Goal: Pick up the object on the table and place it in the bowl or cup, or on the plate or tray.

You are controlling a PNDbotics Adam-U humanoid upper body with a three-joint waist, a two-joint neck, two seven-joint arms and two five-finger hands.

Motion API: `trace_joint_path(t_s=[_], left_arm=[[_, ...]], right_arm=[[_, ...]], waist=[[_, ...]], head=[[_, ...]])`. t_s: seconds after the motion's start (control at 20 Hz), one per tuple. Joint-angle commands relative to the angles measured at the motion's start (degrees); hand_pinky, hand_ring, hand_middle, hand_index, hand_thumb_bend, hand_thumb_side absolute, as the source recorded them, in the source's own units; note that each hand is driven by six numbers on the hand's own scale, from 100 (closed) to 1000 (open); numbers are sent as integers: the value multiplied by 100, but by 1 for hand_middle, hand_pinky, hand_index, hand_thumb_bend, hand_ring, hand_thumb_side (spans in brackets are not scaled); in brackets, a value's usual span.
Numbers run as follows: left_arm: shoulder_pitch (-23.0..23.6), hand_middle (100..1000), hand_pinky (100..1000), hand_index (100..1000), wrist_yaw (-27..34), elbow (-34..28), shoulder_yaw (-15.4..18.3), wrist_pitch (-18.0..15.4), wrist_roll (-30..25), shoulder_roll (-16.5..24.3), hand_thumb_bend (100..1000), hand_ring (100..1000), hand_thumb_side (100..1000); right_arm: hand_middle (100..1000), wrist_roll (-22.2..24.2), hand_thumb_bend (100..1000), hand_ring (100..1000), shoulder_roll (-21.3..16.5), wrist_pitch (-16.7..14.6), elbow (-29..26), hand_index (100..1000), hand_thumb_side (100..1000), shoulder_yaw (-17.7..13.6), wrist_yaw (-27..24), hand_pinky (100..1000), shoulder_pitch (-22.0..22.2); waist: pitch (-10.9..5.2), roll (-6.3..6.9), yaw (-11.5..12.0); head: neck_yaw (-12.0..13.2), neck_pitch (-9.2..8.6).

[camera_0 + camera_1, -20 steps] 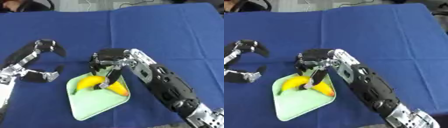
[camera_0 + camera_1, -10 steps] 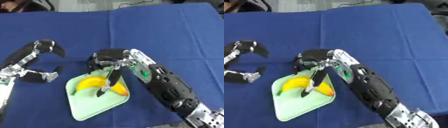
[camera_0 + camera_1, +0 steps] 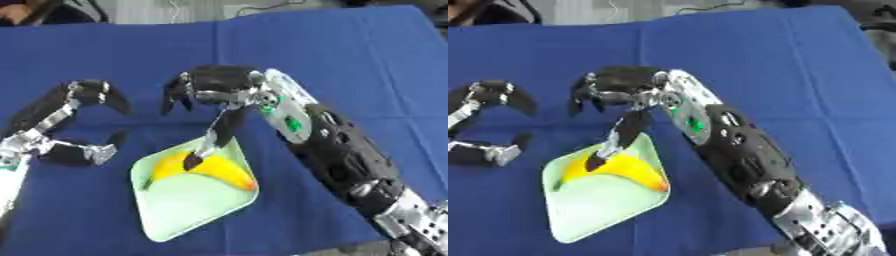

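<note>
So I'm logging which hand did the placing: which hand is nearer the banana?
Right. The right hand is above the banana, its thumb tip at it; the left hand is off beside the tray.

You are looking down on a surface draped in a deep blue cloth [image 3: 350, 60], which fills nearly everything before you. Beyond the cloth's far edge runs a pale grey strip of floor [image 3: 140, 10], with a thin dark cable [image 3: 262, 6] lying across it. The light is even and soft.
</note>
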Motion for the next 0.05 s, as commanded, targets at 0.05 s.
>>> trace_joint_path(t_s=[0.05], left_arm=[[-32, 605, 564, 676, -8, -83, 52, -780, -747, 108, 100, 607, 266]], right_arm=[[659, -90, 809, 502, -111, 131, -274, 762, 812, -150, -36, 329, -106]], waist=[[-130, 26, 10]], head=[[-18, -77]])
